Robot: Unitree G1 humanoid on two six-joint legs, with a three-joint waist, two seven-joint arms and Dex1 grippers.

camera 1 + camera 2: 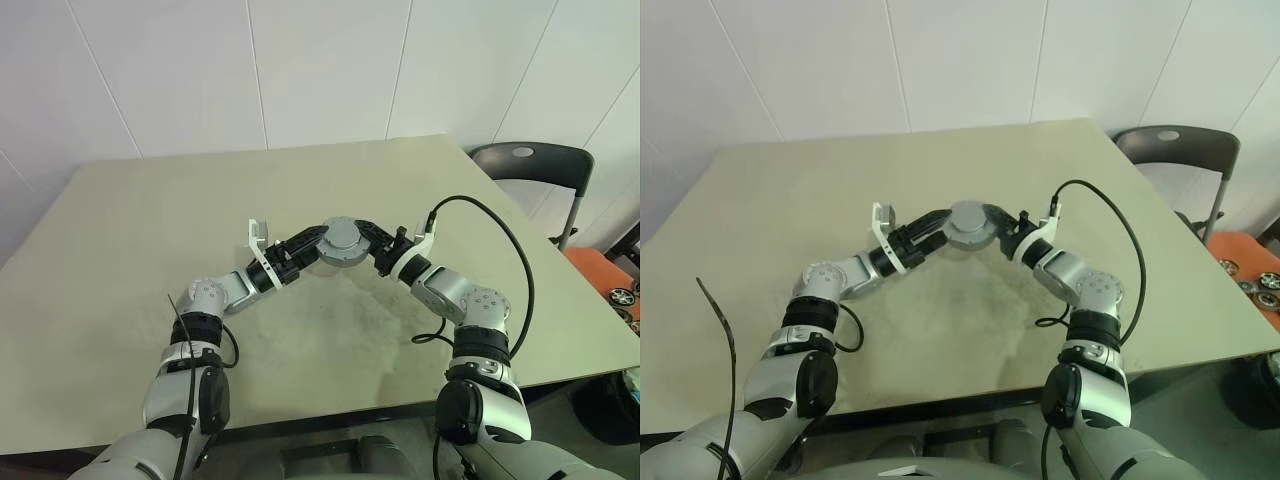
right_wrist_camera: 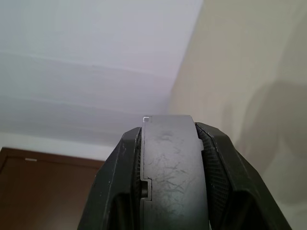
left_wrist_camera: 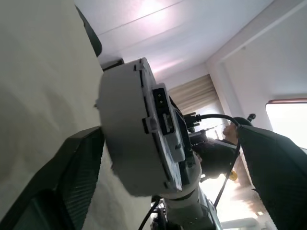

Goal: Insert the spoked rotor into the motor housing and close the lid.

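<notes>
Over the table, near its middle, we see the motor housing held off the surface. Right gripper pinches its rim edge-on, fingers pressed on both faces. Left gripper is spread, one finger beside the housing, the other apart from it.

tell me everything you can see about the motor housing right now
The motor housing is a short round grey metal drum with a flat, closed top face. On its side wall sits a small connector block with dark slots, and a seam runs around the rim. It is held above the table, between the two arms. The right gripper clamps it edge-on between its black fingers. The left gripper stands open around its other side.
</notes>
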